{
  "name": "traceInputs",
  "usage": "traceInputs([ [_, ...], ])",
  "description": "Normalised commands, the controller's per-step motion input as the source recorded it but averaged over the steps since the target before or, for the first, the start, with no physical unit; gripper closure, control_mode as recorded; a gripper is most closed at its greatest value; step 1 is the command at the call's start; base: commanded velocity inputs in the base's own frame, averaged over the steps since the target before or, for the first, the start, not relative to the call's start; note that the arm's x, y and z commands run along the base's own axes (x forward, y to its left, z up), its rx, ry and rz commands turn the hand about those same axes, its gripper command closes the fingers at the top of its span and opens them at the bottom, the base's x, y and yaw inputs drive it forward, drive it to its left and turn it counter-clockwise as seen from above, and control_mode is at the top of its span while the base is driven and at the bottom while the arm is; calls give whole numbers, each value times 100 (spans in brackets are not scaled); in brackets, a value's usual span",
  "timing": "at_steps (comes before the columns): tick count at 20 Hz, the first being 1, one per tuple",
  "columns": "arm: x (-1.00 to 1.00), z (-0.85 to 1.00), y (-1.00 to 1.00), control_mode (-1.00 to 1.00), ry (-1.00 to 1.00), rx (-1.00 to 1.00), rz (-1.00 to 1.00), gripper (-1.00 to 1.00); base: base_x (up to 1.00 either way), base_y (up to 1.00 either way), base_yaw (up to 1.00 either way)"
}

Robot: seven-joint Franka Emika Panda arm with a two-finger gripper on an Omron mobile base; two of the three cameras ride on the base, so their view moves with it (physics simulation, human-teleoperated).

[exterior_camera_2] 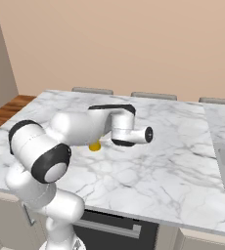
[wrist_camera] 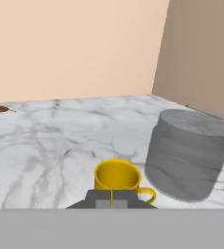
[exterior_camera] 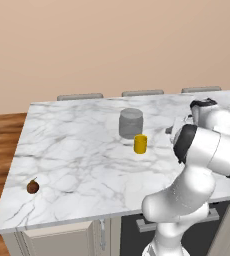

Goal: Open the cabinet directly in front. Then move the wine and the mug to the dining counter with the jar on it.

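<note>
The yellow mug [exterior_camera: 140, 144] stood upright on the marble dining counter [exterior_camera: 77, 165], just in front of the grey jar [exterior_camera: 131, 123] and close beside it without clearly touching. In the hand view the mug [wrist_camera: 117, 177] sat directly ahead of the gripper [wrist_camera: 111, 200], its handle turned toward the jar [wrist_camera: 188, 154] (the jar was the wider and taller of the two). The fingers were clenched together with nothing between them, their tips just short of the mug's near wall. A small brown fruit [exterior_camera: 33, 187] lay near the counter's front left corner, well apart from the jar.
</note>
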Motion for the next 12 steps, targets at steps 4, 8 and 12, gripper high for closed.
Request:
traceInputs([
  [4,-69,69,0,-100,0,-6,7,100,0,0,0],
  [8,-74,66,0,-100,0,-8,8,100,0,0,0],
  [12,-86,52,0,-100,-1,-8,9,100,0,0,0],
])
